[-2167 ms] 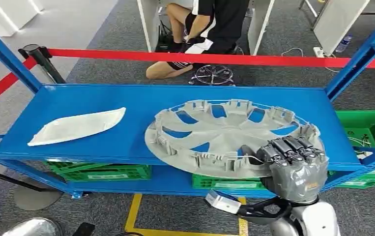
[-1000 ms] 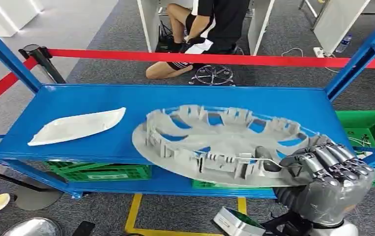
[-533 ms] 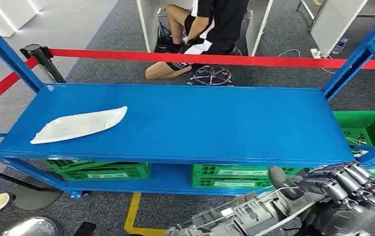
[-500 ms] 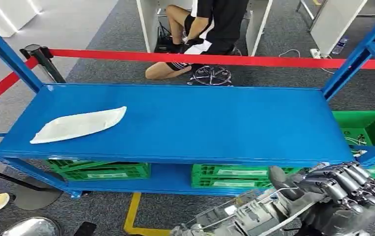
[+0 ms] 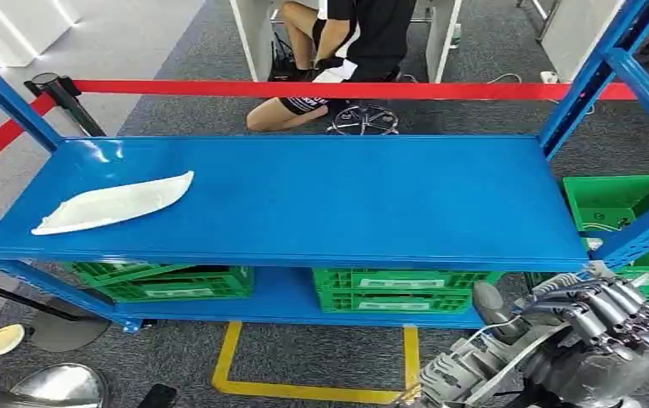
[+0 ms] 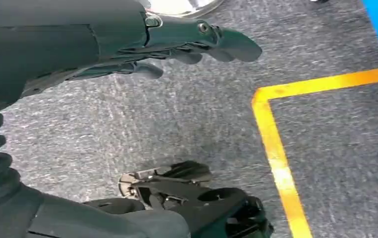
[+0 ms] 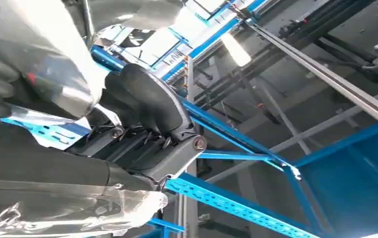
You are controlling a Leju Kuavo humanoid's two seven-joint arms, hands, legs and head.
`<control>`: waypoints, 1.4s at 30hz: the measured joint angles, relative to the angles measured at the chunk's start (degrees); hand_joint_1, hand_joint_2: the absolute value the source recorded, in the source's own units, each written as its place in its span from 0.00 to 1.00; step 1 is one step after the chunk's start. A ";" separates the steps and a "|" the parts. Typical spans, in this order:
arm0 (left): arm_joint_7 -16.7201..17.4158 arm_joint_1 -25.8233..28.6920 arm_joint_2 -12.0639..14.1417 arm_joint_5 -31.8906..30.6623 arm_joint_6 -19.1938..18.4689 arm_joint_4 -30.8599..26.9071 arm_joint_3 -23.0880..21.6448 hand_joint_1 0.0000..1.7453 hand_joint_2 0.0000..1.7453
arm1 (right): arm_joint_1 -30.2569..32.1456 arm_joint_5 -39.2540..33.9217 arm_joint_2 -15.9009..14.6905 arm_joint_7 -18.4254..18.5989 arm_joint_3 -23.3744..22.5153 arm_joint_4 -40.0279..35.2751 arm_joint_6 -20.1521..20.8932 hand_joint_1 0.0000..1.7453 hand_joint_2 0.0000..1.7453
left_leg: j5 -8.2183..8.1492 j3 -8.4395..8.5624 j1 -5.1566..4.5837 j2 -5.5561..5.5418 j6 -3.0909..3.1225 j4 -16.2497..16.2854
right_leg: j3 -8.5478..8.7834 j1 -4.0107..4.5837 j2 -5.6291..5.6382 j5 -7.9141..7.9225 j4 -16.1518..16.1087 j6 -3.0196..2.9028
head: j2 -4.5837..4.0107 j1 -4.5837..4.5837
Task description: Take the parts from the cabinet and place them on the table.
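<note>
Right hand (image 5: 597,331) gripping hubcap (image 5: 465,370) off shelf edge (image 5: 304,259)

No readable text anywhere, honestly. White label strips on the fronts of the green crates (image 5: 393,291) under the blue shelf (image 5: 321,204), but way too small and blurry to make out. Same deal with the crates on the left (image 5: 167,285). Nothing printed on the red barrier tape (image 5: 338,88). Yellow line on the floor (image 6: 276,148), plain marking only, no letters or numbers. No brand or number legible in either wrist view.
</note>
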 joint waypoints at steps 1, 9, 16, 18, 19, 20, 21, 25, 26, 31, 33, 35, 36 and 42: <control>-0.02 -0.05 0.00 -0.15 0.02 0.00 0.00 0.00 1.00 | 0.00 0.00 0.09 0.00 -0.07 0.00 0.00 1.00 1.00 | 1.88 2.30 -0.11 0.00 0.39 -3.77 | -0.54 0.08 0.02 0.52 0.00 0.04 | -0.02 -0.02; 0.00 -0.57 0.04 -0.41 0.26 0.04 -0.09 0.00 1.00 | 0.25 -0.63 0.26 0.00 -0.50 0.00 -0.04 1.00 1.00 | 8.20 8.33 -1.00 0.38 2.17 -17.35 | -1.52 -0.25 -0.07 3.88 -1.60 2.66 | -0.02 0.11; 0.02 -0.67 -0.04 -0.44 0.35 0.09 -0.09 0.00 1.00 | 0.80 -0.83 0.26 0.00 -0.52 0.55 -0.06 1.00 1.00 | 12.91 2.26 -1.13 0.47 2.68 -17.08 | -1.22 -0.10 -0.14 -6.46 13.80 3.04 | -0.02 0.33; 0.17 -0.74 -0.07 -0.55 0.35 0.09 -0.11 0.00 1.00 | 0.78 -0.87 0.26 0.00 -0.52 0.55 -0.07 1.00 1.00 | 13.93 1.03 -1.13 0.42 2.31 -16.93 | 6.68 -0.10 -0.16 -4.55 4.16 2.67 | -0.02 0.33; 0.17 -0.79 -0.07 -0.63 0.35 0.09 -0.15 0.00 1.00 | 0.67 -0.96 0.26 0.00 -0.52 0.57 -0.07 1.00 1.00 | 14.41 0.67 -1.24 0.38 1.95 -16.76 | 9.43 -0.04 -0.16 -7.49 -0.92 2.50 | -0.02 0.31; 0.26 -0.89 -0.04 -0.85 0.35 0.09 -0.28 0.00 1.00 | 0.75 -1.18 0.28 0.00 -0.52 0.55 -0.09 1.00 1.00 | 14.79 0.58 -1.35 0.33 1.63 -16.72 | 11.05 0.20 -0.01 -7.66 -2.56 2.28 | -0.02 0.10; 0.31 -1.07 -0.07 -0.90 0.37 0.11 -0.33 0.00 1.00 | 0.81 -1.20 0.28 0.00 -0.52 0.55 -0.09 1.00 1.00 | 15.27 0.61 -1.32 0.35 1.28 -16.75 | 10.06 0.28 -0.05 -7.53 -2.81 2.04 | -0.02 0.20; 0.28 -1.55 -0.20 -1.03 0.37 0.11 -0.42 0.00 1.00 | 0.93 -1.38 0.46 0.00 -0.52 0.55 -0.11 1.00 1.00 | 12.90 -0.69 -0.97 0.27 -0.13 -15.34 | 8.12 0.08 -0.32 -5.34 -2.88 -0.03 | -0.02 -0.13; 0.31 -1.64 -0.26 -1.18 0.37 0.11 -0.46 0.00 1.00 | 1.04 -1.60 0.55 0.00 -0.52 0.52 -0.11 1.00 1.00 | 8.89 -1.83 -0.79 0.26 -0.49 -11.82 | 7.82 0.03 -0.29 -4.58 -2.87 -0.27 | -0.02 -0.50; 0.83 -2.24 -0.44 -1.53 0.41 0.11 -0.87 0.00 1.00 | 1.42 -2.01 0.55 0.00 -0.63 0.52 -0.11 1.00 1.00 | 5.12 -1.96 -0.18 0.27 -1.36 -0.57 | 3.36 -0.06 -0.42 -1.14 -2.70 0.28 | -0.02 -0.57; 0.85 -2.43 -0.44 -1.53 0.41 0.11 -0.98 0.00 1.00 | 1.46 -2.08 0.55 0.00 -0.68 0.52 -0.13 1.00 1.00 | 8.38 4.86 0.06 0.27 -1.45 -9.62 | 2.02 -0.29 -0.34 0.10 -2.62 0.78 | 0.00 -0.59; 0.85 -2.91 -0.52 -1.59 0.39 0.11 -1.36 0.00 1.00 | 1.70 -2.21 0.57 0.00 -0.70 0.28 -0.15 1.00 1.00 | 6.66 11.09 0.09 0.08 -1.05 -18.66 | 1.41 0.03 -0.33 0.96 -2.33 1.52 | -0.02 -0.68; 0.90 -3.02 -0.55 -1.62 0.37 0.11 -1.40 0.00 1.00 | 1.80 -2.21 0.57 0.00 -0.76 0.24 -0.15 1.00 1.00 | 6.65 10.47 -0.06 -0.08 -0.37 -18.36 | 1.46 0.02 -0.44 1.70 -2.57 1.89 | -0.02 -0.48; 1.33 -3.09 -0.57 -2.27 0.24 0.11 -1.79 0.00 1.00 | 3.04 -2.49 0.57 0.00 -1.09 -0.06 -0.15 1.00 1.00 | 9.87 7.14 -0.44 0.36 2.41 -18.20 | -1.80 -0.33 -0.38 -6.74 5.25 3.40 | 0.00 -0.44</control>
